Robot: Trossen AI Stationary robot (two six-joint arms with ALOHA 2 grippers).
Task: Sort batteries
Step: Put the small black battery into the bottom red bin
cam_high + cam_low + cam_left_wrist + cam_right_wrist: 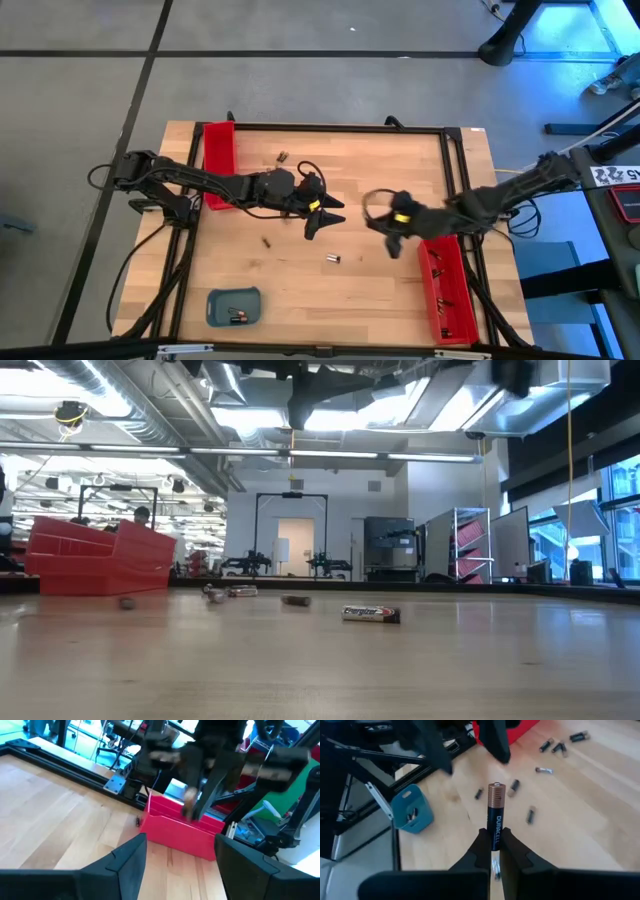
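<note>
**A:** Though we can list most of the table, some items stay unclear: in the high view the loose batteries read as specks, and what the right gripper carries is hidden there by its own fingers.

**B:** We log that item from the right wrist view: one black-and-copper battery, upright, pinched at its lower end between the closed fingers. That arm hangs over the table's 3 o'clock area, beside the red tray at 4 o'clock.

**A:** Contents of that tray: we can make out several batteries. Second red tray at 10 o'clock: unreadable.

**B:** Blue-grey tray at 7 o'clock: a few cells lying inside, count uncertain.

**A:** Left gripper: near the table's centre, fingers part open, gripping nothing; its wrist view shows the other arm only as a blur.

**B:** Remaining batteries: scattered on the wood around the centre and towards 11 o'clock, some close together.
</note>
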